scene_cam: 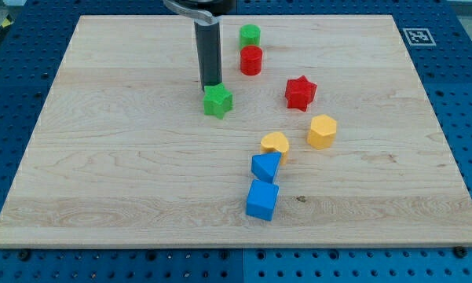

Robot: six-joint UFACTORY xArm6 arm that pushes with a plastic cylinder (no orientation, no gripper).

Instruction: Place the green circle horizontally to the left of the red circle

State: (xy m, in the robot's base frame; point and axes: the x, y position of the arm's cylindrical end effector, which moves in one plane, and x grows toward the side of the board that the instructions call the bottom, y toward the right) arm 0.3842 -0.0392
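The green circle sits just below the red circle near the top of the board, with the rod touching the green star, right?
Not quite: the camera view shows the green circle just above the red circle, towards the view's top. The rest holds: my tip is at the green star.

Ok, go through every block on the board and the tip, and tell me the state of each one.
my tip: down, touching the green star's top edge.
green star: against the tip.
green circle: touching the red circle from above, not left of it.
red circle: upright.
red star: alone.
yellow hexagon: alone.
yellow heart: touching the blue triangle.
blue triangle: between neighbours.
blue cube: lowest.
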